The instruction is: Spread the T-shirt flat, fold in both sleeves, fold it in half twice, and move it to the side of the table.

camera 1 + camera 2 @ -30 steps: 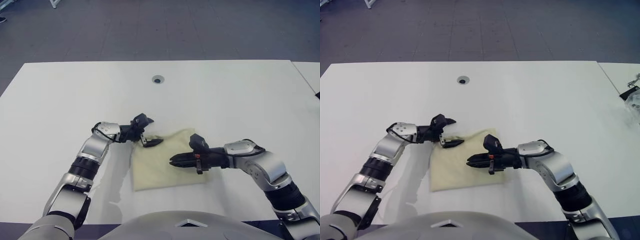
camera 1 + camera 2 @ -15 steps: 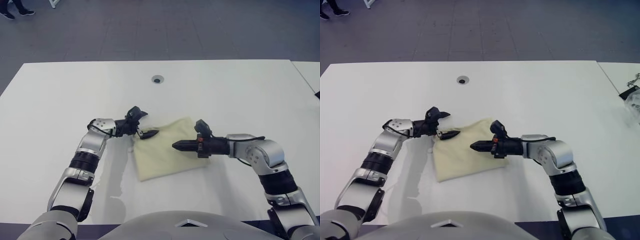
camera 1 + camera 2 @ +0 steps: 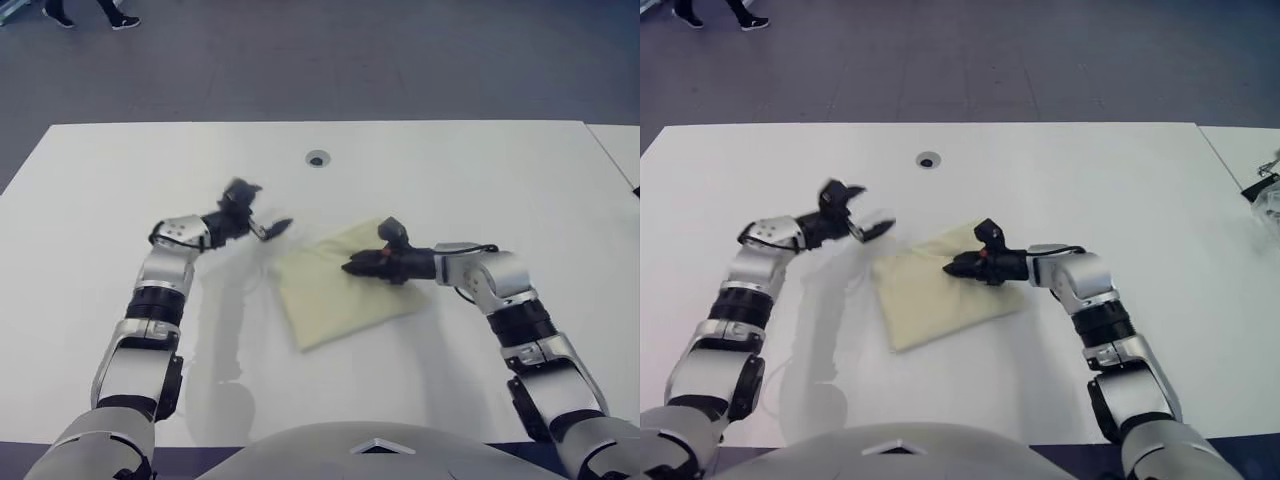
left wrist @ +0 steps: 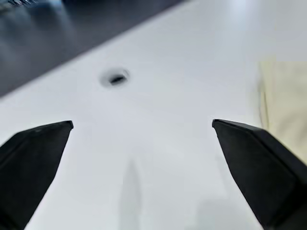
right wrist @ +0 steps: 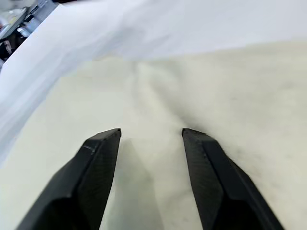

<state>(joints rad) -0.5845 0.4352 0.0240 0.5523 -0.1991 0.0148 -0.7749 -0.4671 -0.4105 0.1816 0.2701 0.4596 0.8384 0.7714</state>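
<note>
The pale yellow folded T-shirt [image 3: 340, 288] lies skewed on the white table [image 3: 450, 180], a little right of the middle. My right gripper [image 3: 352, 268] rests low on the shirt's far part, fingers slightly apart with bare cloth [image 5: 153, 96] between them, so it is open. My left gripper [image 3: 264, 212] hovers over bare table just left of the shirt's far corner, open wide and holding nothing. From the left wrist, the shirt's edge [image 4: 284, 103] shows beside one fingertip.
A small round cable hole [image 3: 318, 158] sits in the table at the far middle. Some small items [image 3: 1266, 195] lie on a neighbouring surface at the far right. Bare tabletop stretches to the left, right and far side of the shirt.
The shirt has slid away from me and turned, with my right gripper moving along on top of it. My left gripper has left the shirt's corner and swung left and farther out.
</note>
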